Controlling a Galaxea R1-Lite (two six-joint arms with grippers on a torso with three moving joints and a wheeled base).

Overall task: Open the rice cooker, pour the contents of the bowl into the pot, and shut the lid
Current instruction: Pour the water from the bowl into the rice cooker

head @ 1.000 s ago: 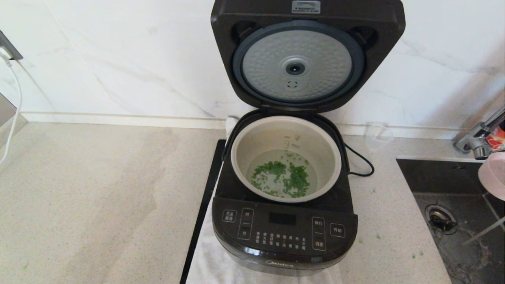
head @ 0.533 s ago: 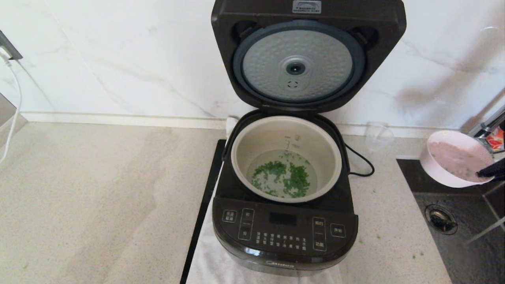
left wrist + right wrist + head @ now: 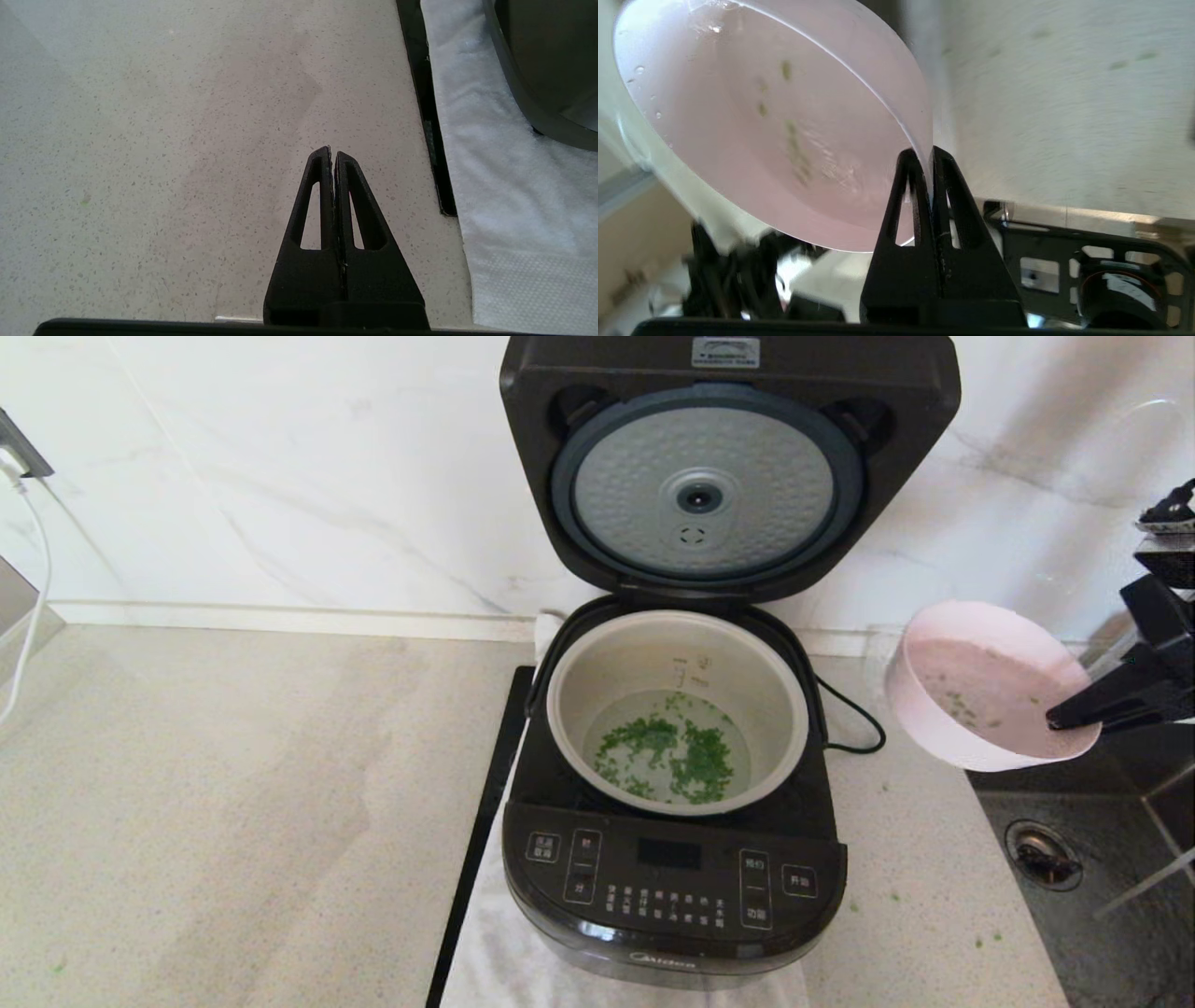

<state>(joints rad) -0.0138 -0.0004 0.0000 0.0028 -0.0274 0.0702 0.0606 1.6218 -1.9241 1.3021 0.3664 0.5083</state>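
my right gripper point(image 3: 1060, 721) pinches the rim of the bowl point(image 3: 980, 695) and has swung it in from over the sink point(image 3: 1102, 905), now tilted right of the cooker point(image 3: 672, 887). a few herb bits point(image 3: 957, 707) float in the water inside; the pot point(image 3: 579, 728) already holds greens under the raised lid point(image 3: 728, 364). left gripper point(image 3: 333, 156) rests pressed together over the counter point(image 3: 140, 140).

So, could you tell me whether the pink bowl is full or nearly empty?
Fairly full: the bowl, pinched at its rim by the right gripper, holds water with a few green bits inside.
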